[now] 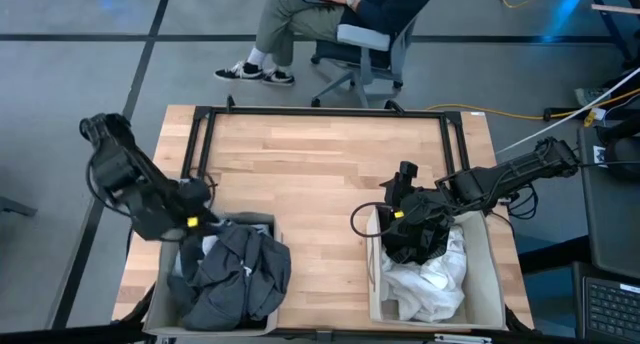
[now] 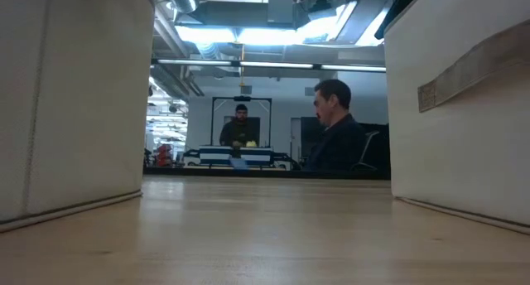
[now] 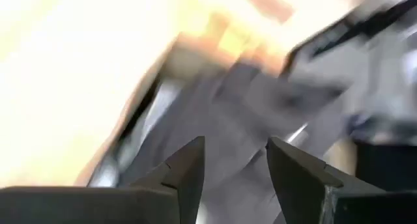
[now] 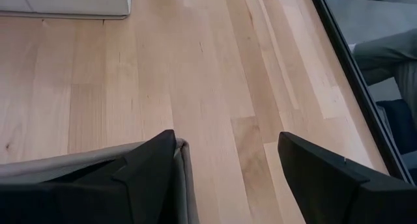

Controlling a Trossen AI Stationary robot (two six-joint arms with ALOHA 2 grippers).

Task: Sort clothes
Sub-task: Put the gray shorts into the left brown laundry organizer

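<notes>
The left gripper (image 1: 200,206) hangs at the far edge of the left bin (image 1: 262,220), fingers (image 3: 186,172) spread apart and empty, with the dark grey garments (image 1: 235,274) heaped just beyond and below its tips (the wrist view is badly smeared). The right gripper (image 1: 392,206) sits over the far-left corner of the right bin (image 1: 490,274), its fingers (image 4: 146,168) wide apart. The white clothes lie just behind it.
</notes>
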